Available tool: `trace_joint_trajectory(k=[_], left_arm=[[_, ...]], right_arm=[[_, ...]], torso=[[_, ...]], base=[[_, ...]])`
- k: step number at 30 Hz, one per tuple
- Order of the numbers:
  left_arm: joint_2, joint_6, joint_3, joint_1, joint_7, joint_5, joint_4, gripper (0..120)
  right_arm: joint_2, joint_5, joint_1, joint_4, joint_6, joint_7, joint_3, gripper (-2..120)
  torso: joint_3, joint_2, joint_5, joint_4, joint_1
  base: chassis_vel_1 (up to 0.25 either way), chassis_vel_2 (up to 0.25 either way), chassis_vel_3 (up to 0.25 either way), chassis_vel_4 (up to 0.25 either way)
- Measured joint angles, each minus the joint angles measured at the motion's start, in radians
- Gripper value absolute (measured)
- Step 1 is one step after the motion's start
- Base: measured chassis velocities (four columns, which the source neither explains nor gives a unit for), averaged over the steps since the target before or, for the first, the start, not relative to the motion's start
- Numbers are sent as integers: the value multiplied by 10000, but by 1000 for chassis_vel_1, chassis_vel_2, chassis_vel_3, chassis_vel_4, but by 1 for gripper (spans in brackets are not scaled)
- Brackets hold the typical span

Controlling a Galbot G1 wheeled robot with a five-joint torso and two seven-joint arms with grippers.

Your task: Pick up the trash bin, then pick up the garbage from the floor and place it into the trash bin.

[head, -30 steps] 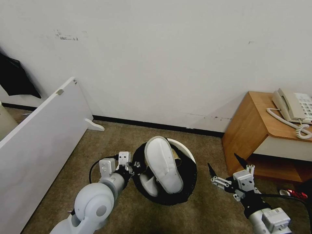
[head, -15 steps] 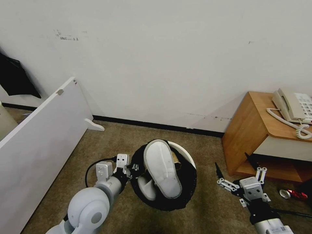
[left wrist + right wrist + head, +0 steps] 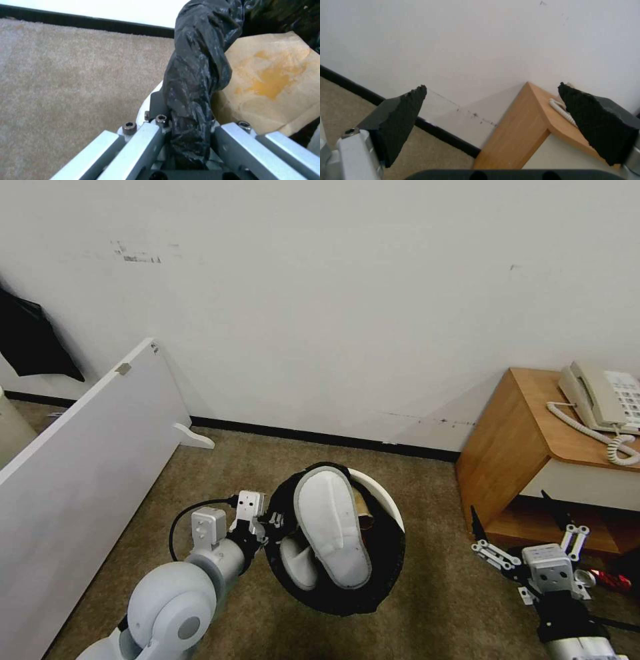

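Your left end effector (image 3: pixel 270 521) is clamped on the crinkled black-bag rim of the round white plastic trash bin (image 3: pixel 383 488), at its 9 o'clock. A flat white slipper (image 3: pixel 331 527) and brown paper bag (image 3: pixel 270 90) lie inside. Your right end effector (image 3: pixel 517 532) hangs wide apart, empty, beside the wooden desk (image 3: pixel 513 447).

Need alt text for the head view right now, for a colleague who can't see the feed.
The left tool grips the rim of the black-lined trash bin, which holds white slippers and a brown paper bag above tan carpet. The right tool hangs open beside a wooden nightstand with a telephone; a red can lies just past it.
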Motion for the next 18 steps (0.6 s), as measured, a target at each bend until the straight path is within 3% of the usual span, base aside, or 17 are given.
trace_joint_trajectory(k=[6, 18], left_arm=[[-90, -43, 102, -250, 27, -68, 185, 1], [-23, -99, 80, -183, 66, -60, 167, 1]], right_arm=[[-18, 78, 126, -11, 25, 43, 255, 100], [-31, 382, 282, 30, 29, 77, 682, 100]], torso=[[0, 0, 0, -1, 0], [0, 1, 0, 0, 1]], base=[[0, 0, 0, 0], [0, 0, 0, 0]])
